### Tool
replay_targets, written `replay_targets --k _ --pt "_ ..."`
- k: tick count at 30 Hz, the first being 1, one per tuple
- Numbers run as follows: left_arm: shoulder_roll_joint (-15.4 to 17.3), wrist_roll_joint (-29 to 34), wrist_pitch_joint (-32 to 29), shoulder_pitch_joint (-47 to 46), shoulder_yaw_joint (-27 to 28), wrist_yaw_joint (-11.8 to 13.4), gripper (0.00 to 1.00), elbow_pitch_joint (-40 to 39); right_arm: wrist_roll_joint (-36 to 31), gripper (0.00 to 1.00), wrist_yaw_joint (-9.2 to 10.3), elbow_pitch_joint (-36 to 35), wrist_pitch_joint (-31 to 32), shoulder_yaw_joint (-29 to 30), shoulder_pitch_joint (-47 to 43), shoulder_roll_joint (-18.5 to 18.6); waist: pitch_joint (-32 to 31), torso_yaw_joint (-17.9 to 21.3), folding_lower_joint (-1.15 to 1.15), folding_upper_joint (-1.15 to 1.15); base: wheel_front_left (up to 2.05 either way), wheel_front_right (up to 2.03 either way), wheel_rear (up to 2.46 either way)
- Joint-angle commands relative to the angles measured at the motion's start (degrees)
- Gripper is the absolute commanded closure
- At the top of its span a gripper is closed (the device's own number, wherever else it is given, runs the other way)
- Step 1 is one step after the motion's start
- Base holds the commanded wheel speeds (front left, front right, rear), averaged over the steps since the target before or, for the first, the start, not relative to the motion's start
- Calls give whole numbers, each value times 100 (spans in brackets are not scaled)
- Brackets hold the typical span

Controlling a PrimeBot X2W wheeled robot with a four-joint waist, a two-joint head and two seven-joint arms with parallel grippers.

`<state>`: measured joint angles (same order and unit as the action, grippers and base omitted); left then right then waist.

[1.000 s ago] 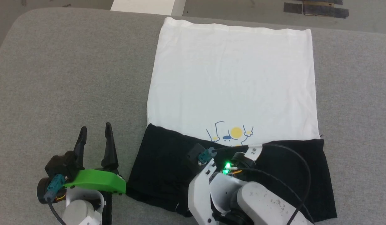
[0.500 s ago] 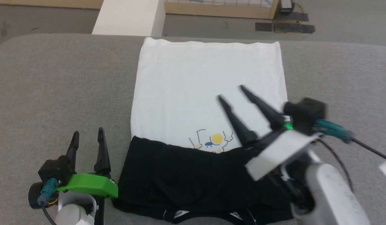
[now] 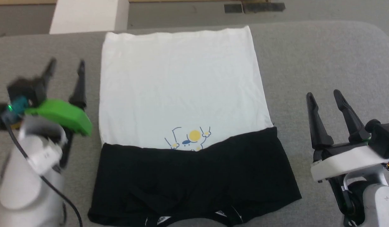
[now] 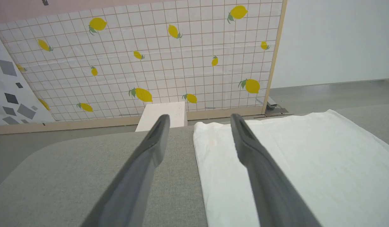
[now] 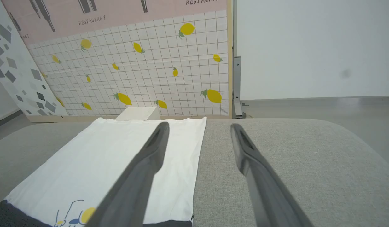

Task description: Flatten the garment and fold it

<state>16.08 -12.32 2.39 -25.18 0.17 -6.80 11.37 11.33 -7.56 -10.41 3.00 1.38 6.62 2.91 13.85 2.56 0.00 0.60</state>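
Note:
The garment (image 3: 178, 88) lies flat on the grey table (image 3: 323, 56), white body toward the far edge, black sleeves (image 3: 194, 179) folded across the near part and a blue-and-yellow print (image 3: 189, 140) just above them. My left gripper (image 3: 66, 65) hovers open off the garment's left edge, nothing between its fingers. My right gripper (image 3: 323, 96) stands open to the right of the garment, also empty. In the left wrist view the gripper (image 4: 197, 118) straddles the white cloth's (image 4: 292, 164) edge. The right wrist view has its gripper (image 5: 197, 126) beside the garment (image 5: 112, 157).
A white block (image 3: 87, 15) stands on the floor past the table's far edge. Beyond it stands a lemon-patterned tiled panel (image 4: 150, 56). Bare grey table surface lies on both sides of the garment.
My right gripper opened, came off the black sleeves and swung out to the right of the garment. My left gripper rose and moved forward along the left edge. The camera also shifted.

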Motion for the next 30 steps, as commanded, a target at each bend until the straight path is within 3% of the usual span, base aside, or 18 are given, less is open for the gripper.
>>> replay_targets --k 1,11,18,22,30 --pt "186 -58 -214 -360 -57 -35 0 41 14 0 8 33 -53 24 -26 -3 603 410 0 -60 0 0 0" --pt "1078 -758 -2465 -2341 -269 -65 0 552 280 0 8 175 -332 -26 327 -3 1851 1006 0 -60 0 0 0" --pt "1545 -856 -4103 -3208 -142 238 0 624 475 0 8 283 -591 -279 560 -3 2517 1381 0 -60 0 0 0" --pt "1747 -822 -4687 -3450 -81 452 0 498 573 0 8 343 -719 -399 641 -3 2745 1509 0 -60 0 0 0" --pt "1988 -617 -5185 -3620 -30 857 0 278 667 0 8 451 -847 -516 768 -3 2927 1570 0 -60 0 0 0"
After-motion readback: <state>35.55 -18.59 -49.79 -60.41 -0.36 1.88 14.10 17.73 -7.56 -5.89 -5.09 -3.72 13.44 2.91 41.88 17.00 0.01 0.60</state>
